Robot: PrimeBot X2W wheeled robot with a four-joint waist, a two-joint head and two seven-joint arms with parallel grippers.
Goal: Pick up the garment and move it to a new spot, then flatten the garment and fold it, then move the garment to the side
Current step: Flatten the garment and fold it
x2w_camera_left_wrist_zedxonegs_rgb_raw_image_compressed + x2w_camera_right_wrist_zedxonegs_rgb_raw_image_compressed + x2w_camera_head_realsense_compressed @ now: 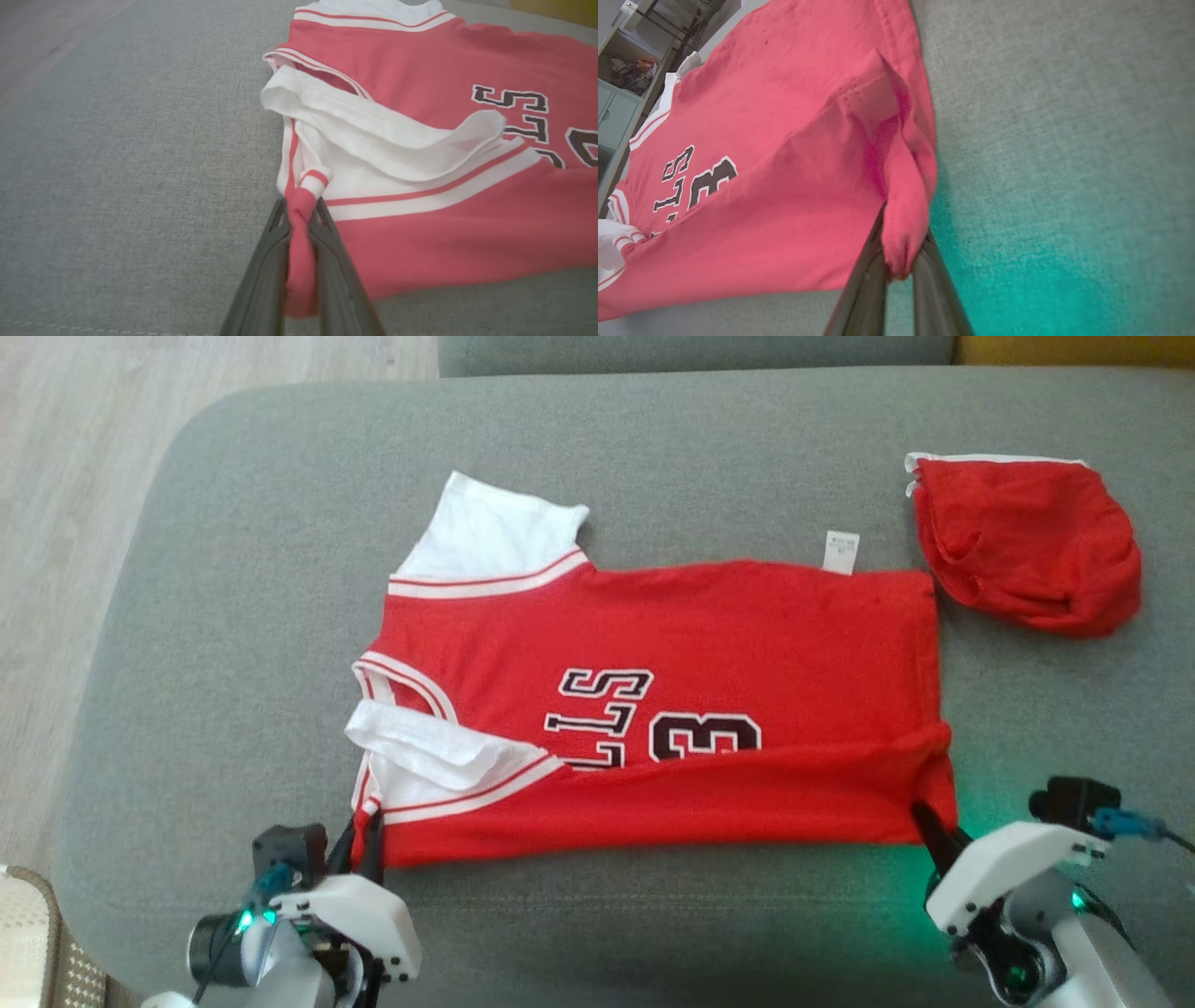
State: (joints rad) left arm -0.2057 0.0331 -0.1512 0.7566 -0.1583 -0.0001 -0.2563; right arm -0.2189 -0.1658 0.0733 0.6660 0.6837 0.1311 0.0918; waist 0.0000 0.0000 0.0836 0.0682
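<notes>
Jersey [653, 644] is lying spread out in the middle of the grey cushion [233, 616]. It's red with white sleeves and dark print, with the neck end toward the cushion's left side and the hem toward its right. The long edge nearest the cushion's front is folded up over the print, so the bottom of the letters and number is covered.

At the shirt's front-left corner the left gripper [364, 831] has its fingers clamped on a bunch of red fabric by the striped trim. The wrist view shows the cloth squeezed right between them. Over at the front-right corner the right gripper [934, 831] is pinching the hem corner, which is lifted a bit off the cushion, and there's a green glow on the cushion beside it.

A crumpled second red piece [1027, 546] sits toward the cushion's back-right, just beside the jersey's far hem corner. A small white tag [840, 553] sticks out along the shirt's back edge.
</notes>
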